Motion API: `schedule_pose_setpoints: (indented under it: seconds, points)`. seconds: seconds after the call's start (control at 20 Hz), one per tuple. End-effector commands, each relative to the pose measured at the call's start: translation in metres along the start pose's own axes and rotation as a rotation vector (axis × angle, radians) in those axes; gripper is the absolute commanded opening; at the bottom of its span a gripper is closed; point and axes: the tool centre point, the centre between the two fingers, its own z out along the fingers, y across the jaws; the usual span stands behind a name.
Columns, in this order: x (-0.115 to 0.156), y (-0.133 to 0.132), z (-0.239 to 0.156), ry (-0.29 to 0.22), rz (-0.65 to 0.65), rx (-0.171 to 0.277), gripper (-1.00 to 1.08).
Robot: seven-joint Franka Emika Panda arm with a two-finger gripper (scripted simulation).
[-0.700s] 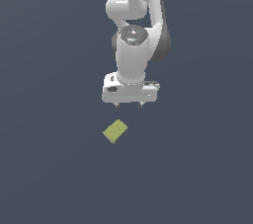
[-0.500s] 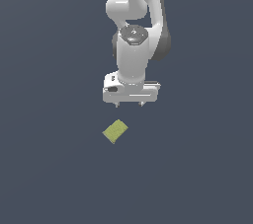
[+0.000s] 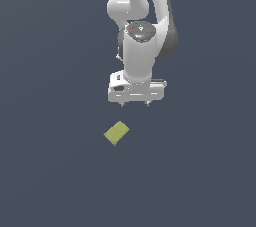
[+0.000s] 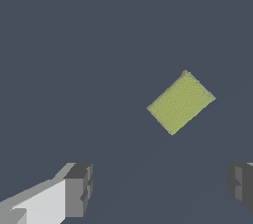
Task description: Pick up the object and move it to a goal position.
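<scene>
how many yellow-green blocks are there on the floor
1. The single yellow-green block lies flat on the dark floor, below the open fingers and toward the exterior view's left of them, untouched. Only the arm could hide another.

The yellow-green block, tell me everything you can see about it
The yellow-green block is a small, flat rectangle with a finely speckled, sponge-like surface. It lies flat on the dark grey floor, turned diagonally in both views. Nothing touches it but the floor. The gripper hangs above it, offset toward the exterior view's right, with its fingers spread wide and empty.
</scene>
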Motion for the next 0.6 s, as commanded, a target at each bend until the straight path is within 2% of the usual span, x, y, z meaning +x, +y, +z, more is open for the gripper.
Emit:
schedule_pose_setpoints:
  seconds: [0.0,0.3,0.55]
  points:
    - [0.000,0.001,0.001,-0.001,0.007,0.000,1.00]
    - [0.005,0.007,0.011,-0.001,0.074,0.005,1.00]
    - [0.011,0.017,0.027,-0.002,0.179,0.011,1.00]
